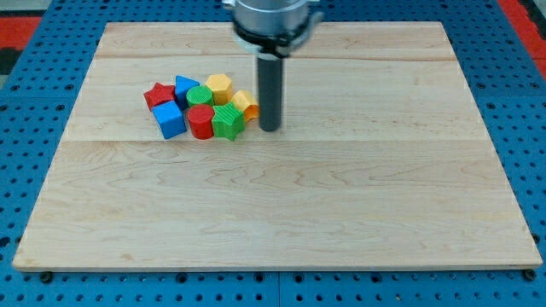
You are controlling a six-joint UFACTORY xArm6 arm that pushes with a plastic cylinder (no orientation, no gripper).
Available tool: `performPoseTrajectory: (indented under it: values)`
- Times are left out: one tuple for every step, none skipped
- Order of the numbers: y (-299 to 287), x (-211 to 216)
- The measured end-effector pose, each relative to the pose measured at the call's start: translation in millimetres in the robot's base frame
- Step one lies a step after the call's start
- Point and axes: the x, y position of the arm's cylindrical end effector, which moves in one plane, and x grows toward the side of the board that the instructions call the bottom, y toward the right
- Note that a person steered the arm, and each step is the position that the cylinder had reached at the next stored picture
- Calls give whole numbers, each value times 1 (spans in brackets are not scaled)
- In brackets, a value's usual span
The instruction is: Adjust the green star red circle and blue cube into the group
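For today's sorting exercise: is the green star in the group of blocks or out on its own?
In. The green star sits against the red circle at the cluster's right edge; my tip stands just right of it.

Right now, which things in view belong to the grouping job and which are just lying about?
Job:
green star
red circle
blue cube
my tip, just to the view's right of the cluster

Lying about, already clustered:
red star
blue triangle
green circle
yellow hexagon
yellow block
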Motion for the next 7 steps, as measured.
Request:
performPoseTrajectory:
  values:
    - [-52, -6]
    - [-39, -6]
    - [13, 19]
    - [-46, 81]
    - [-124, 77]
    - [-132, 36]
    - [-134, 24]
